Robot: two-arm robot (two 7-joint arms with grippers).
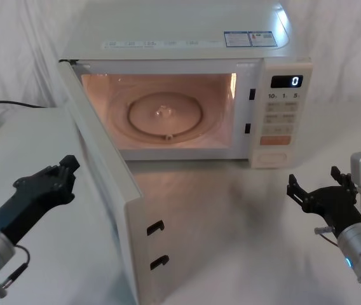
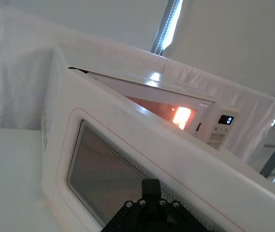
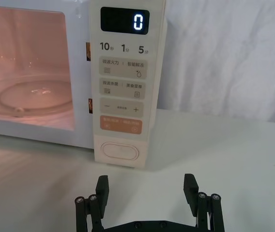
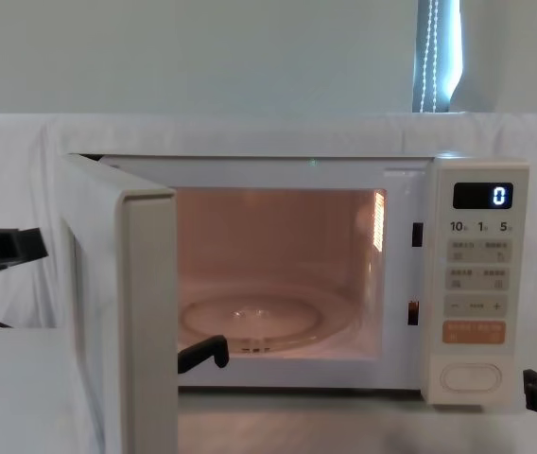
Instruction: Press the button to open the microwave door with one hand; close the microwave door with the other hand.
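The microwave door (image 1: 114,190) stands swung wide open on its left hinge, its edge with two dark latch hooks facing the robot, above a white tabletop (image 1: 231,216). Behind it the lit cavity glows pinkish around a glass turntable (image 1: 164,114). On the narrow control panel at the right, the display (image 1: 286,81) reads 0; the orange key (image 3: 122,125) sits just above the button (image 3: 121,151), the wide cream pill at the panel's foot.

The left claw (image 1: 66,171) hovers just beside the outer face of the open door, on the robot's left; whether it touches the panel cannot be told. In the left wrist view its black tip lies close against the door's mesh window (image 2: 103,174); whether its fingers are apart or together cannot be told.

The right claw (image 3: 146,193) hangs above the tabletop in front of the control panel, apart from the button, its two blocky fingers spread wide and holding nothing.

A black cable (image 1: 9,105) trails across the tabletop at far left.
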